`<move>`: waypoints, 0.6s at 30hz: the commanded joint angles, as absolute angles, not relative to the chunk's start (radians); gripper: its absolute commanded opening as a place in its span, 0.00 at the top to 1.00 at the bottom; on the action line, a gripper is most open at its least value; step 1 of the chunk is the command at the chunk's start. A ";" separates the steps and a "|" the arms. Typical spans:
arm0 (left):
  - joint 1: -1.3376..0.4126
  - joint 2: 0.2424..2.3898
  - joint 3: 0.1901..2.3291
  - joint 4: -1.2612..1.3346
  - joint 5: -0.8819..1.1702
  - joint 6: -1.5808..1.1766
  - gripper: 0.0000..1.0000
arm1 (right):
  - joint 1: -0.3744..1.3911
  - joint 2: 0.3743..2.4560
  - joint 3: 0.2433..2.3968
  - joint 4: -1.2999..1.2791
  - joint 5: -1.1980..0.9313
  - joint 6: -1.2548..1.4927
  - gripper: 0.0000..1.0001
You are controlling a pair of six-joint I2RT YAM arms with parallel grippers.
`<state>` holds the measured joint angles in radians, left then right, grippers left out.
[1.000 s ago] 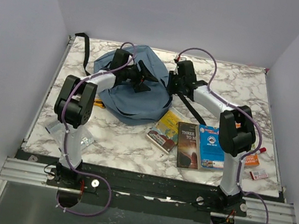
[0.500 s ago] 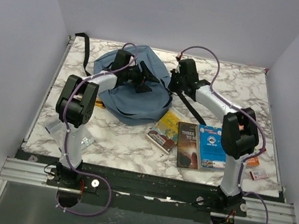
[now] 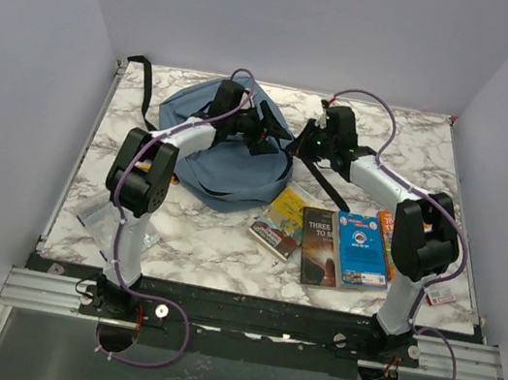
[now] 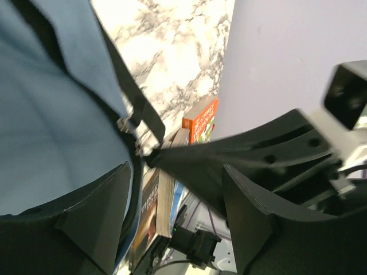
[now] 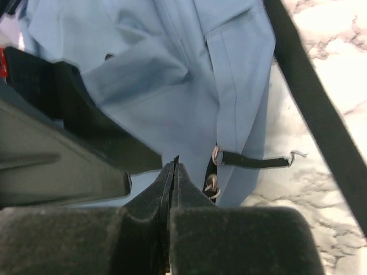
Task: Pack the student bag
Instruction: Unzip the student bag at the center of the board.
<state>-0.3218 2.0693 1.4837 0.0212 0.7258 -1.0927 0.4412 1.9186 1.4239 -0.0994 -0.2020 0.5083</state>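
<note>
- Evidently, the large soft dusty-blue fabric backpack (image 3: 225, 160) lies limp toward 10 to 11 o'clock on the marbled table (image 3: 223, 254); paperback books (image 3: 327, 247) wait at its 5 o'clock
- the left gripper (image 3: 265, 139) gapes wide, holding nothing; the rim could slump shut
- the right gripper (image 3: 299, 147) is pressed closed, whether on fabric I cannot tell; a thin pinch may slip
- the grippers nearly touch; they could collide

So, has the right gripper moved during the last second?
Yes. The right gripper has risen a little and turned.
</note>
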 commanded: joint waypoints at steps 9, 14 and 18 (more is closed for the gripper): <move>-0.318 2.371 1.762 0.030 0.684 -1.171 0.39 | 0.406 1.797 1.134 0.169 -0.667 0.783 0.99; -0.318 2.388 1.823 0.035 0.647 -1.194 0.39 | 0.429 1.709 0.976 0.185 -0.771 0.787 0.99; -0.318 2.403 1.848 0.036 0.638 -1.203 0.40 | 0.431 1.705 0.957 0.169 -0.877 0.757 0.99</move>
<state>-0.3176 2.3753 1.7958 0.0132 0.6956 -1.1797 0.4206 1.7397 0.9676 0.1619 -0.6907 0.7609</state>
